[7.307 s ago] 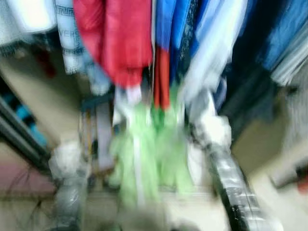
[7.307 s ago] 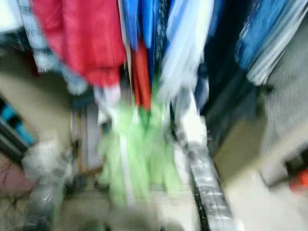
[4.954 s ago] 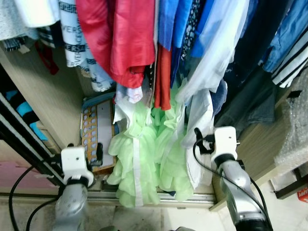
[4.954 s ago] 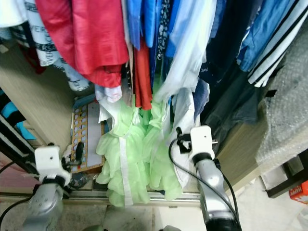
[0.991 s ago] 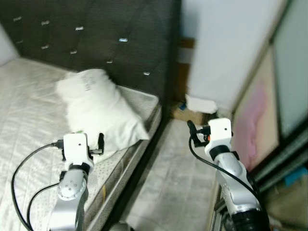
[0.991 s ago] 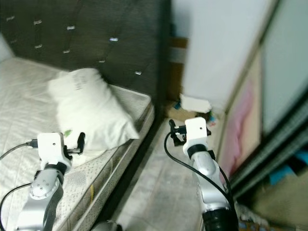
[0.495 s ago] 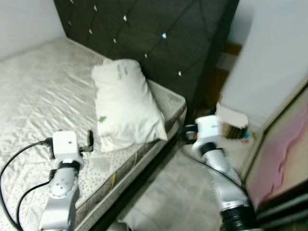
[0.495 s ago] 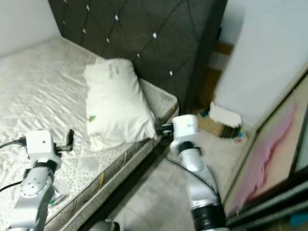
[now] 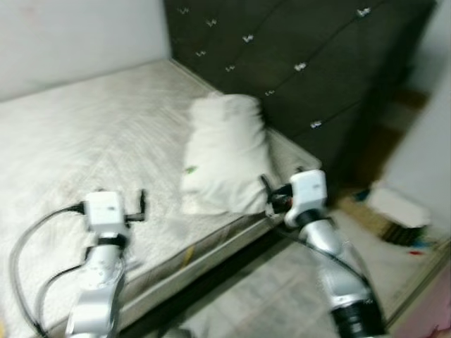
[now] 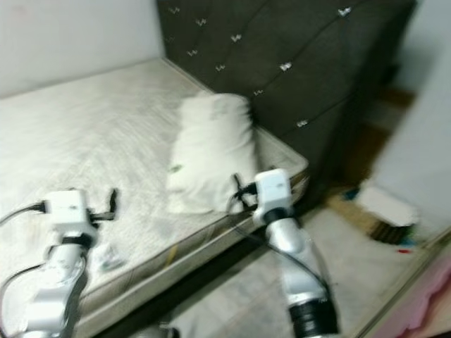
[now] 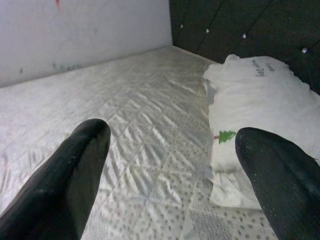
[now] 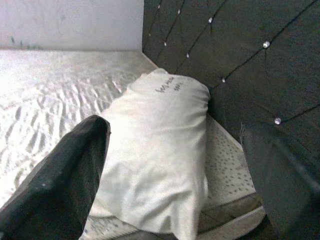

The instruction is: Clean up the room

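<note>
- Swinging leftward since half a second ago, the head camera is now showing more of the mattress [image 9: 84,134] and wall, so the pillow [image 9: 224,151] is sitting nearer the picture's centre; that shift is the camera's, not the pillow's.
- At 7 o'clock in the head views, the left gripper [image 11: 172,165] is hovering over the near part of the mattress, its two black fingers [image 11: 70,175] spread wide apart and holding nothing.
- At 4 o'clock, the right gripper [image 12: 175,165] is hanging just beside the mattress's side edge near the pillow, its fingers [image 12: 65,175] also standing well apart and empty.
- Just beside the left arm, a small pale scrap [image 10: 107,259] is lying on the mattress surface; what it is cannot be told.
- Near the centre, the white pillow is lying on the bare quilted mattress, close to its edge, bearing a small green tree print.
- At 12 to 2 o'clock, the dark tufted headboard [image 9: 310,63] is standing right behind the pillow.
- At 4 o'clock, on the floor past the bed, a small box with white material on top [image 9: 396,211] is showing, blurred.
</note>
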### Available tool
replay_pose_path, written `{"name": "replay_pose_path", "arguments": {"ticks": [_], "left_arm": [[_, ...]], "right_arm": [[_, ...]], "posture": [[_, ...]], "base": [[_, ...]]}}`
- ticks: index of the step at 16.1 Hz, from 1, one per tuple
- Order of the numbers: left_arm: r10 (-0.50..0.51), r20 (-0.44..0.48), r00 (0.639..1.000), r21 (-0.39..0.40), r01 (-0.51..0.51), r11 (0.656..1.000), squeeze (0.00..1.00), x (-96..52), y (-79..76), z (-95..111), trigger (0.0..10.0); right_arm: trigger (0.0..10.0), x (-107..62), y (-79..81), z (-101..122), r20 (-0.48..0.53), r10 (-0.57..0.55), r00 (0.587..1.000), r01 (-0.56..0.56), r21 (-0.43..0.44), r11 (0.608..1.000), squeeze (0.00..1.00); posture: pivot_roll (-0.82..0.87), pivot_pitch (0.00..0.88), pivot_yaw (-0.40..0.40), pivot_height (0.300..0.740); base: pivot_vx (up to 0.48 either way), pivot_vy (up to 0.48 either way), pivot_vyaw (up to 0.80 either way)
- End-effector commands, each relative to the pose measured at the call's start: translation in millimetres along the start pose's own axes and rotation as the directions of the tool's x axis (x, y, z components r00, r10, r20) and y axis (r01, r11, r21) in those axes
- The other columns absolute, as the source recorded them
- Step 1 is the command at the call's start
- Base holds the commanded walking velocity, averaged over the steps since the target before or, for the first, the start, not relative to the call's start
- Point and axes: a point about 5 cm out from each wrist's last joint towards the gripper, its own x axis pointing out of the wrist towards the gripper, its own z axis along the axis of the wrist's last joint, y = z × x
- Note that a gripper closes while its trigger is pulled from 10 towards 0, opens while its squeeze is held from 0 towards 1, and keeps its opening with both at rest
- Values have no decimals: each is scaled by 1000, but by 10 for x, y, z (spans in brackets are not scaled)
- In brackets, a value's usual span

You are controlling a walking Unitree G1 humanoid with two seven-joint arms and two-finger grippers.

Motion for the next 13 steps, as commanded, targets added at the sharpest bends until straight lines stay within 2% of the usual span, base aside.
{"name": "replay_pose_path", "arguments": {"ticks": [1,13], "left_arm": [[19,0,1000,7,-19,1000,0,4,66,5,10000],[15,1,1000,-31,-15,999,0,22,70,13,10000]], "right_arm": [[10000,26,37,18,5,8,1000,-8,15,1000,0],[10000,54,29,33,9,10,1000,-10,13,1000,0]], "posture": [[63,1,-34,740],[56,15,-36,740]], "base": [[0,0,769],[0,0,768]]}}
